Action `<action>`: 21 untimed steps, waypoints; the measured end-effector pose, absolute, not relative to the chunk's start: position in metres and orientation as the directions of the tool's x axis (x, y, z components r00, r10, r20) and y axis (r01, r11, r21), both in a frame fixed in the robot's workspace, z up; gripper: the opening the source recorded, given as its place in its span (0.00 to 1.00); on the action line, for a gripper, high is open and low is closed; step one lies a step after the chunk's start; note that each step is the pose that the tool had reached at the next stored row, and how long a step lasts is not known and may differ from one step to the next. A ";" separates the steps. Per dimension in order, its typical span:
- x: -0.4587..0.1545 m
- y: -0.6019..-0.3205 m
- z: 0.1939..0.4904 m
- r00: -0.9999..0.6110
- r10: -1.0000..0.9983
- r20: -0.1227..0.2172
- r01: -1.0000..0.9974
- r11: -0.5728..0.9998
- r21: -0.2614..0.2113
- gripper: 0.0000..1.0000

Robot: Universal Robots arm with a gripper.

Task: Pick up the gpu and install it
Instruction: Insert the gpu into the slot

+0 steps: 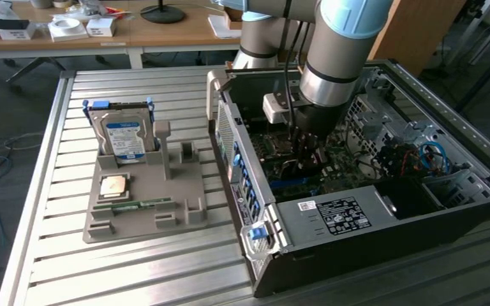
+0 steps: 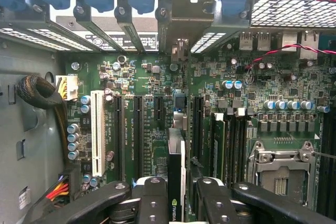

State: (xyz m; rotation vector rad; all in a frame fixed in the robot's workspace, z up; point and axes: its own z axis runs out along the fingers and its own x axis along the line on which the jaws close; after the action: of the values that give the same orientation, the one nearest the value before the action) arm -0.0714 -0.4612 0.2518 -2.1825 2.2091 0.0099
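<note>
Legible markings: the NVIDIA name, running lengthwise beside its eye logo, on the edge of the gpu (image 2: 176, 182) at the lower centre of the wrist view. Print on the hard drive's (image 1: 124, 137) blue label and the power supply's (image 1: 341, 215) white label cannot be read

- A robotics lab or workshop.
- A slatted metal table (image 1: 49, 210) carries an open PC case (image 1: 372, 191) and a parts holder (image 1: 143, 197).
- Behind is a wooden desk (image 1: 168, 32) with small boxes (image 1: 66, 27).

Arm reaches steeply down, wrist vertical; gripper (image 2: 176, 195) fingers (image 2: 152, 203) closed edgewise on the gpu (image 2: 176, 171) (card upright).
</note>
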 end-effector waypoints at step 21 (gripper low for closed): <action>-0.071 -0.461 0.251 -0.019 -0.999 -0.030 -1.000 0.020 -0.021 0.26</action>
State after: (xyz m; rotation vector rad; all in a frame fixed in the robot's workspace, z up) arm -0.0714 -0.4614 0.2511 -2.1746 2.2174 0.0094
